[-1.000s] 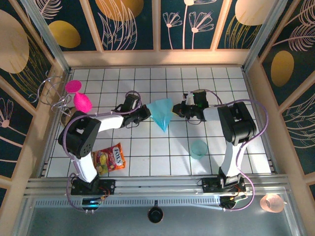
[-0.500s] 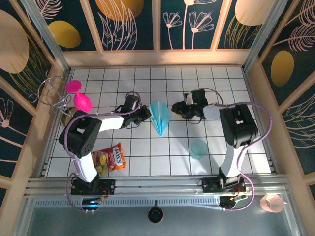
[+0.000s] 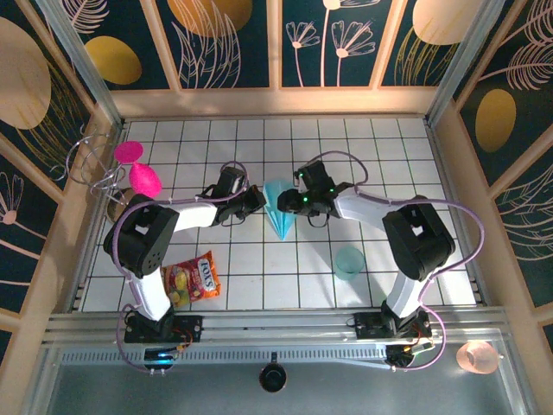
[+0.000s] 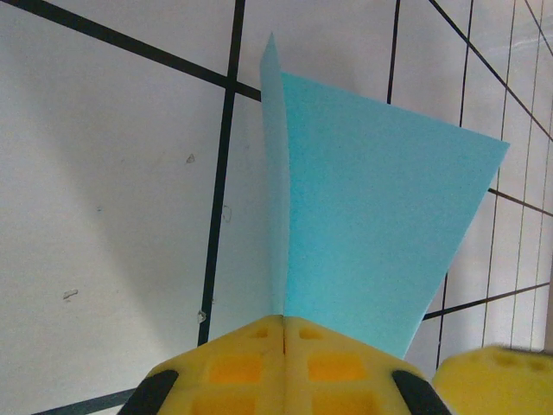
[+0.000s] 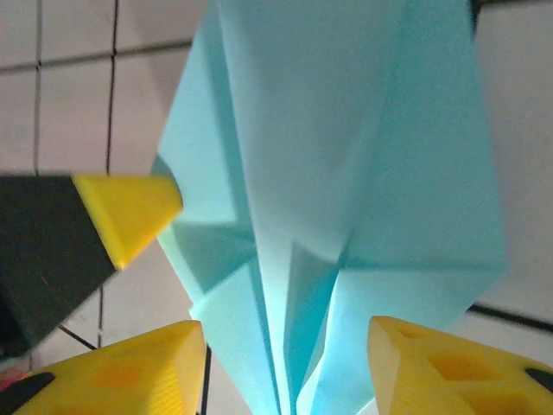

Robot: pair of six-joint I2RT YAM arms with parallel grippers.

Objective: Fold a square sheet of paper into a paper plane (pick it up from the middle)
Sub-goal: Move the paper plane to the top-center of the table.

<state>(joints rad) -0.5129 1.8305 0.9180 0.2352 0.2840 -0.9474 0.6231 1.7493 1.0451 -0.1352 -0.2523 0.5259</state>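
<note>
The light-blue paper plane stands on edge near the table's middle as a narrow folded dart, its point toward the arms. My left gripper is shut on its left side. In the left wrist view the yellow fingers meet on the paper, which rises as two flaps. My right gripper is open on the plane's right side. In the right wrist view its fingertips stand wide apart on either side of the plane's layered folds, and the left gripper's yellow tip shows at the paper's left edge.
A translucent teal cup stands on the tiles in front of the right arm. A candy bag lies by the left arm's base. Pink objects and a wire stand sit at the left wall.
The right gripper has opened and swung left from beside the paper to straddle it. The paper has closed from a wide triangle into a narrow dart. The left gripper has held still.
</note>
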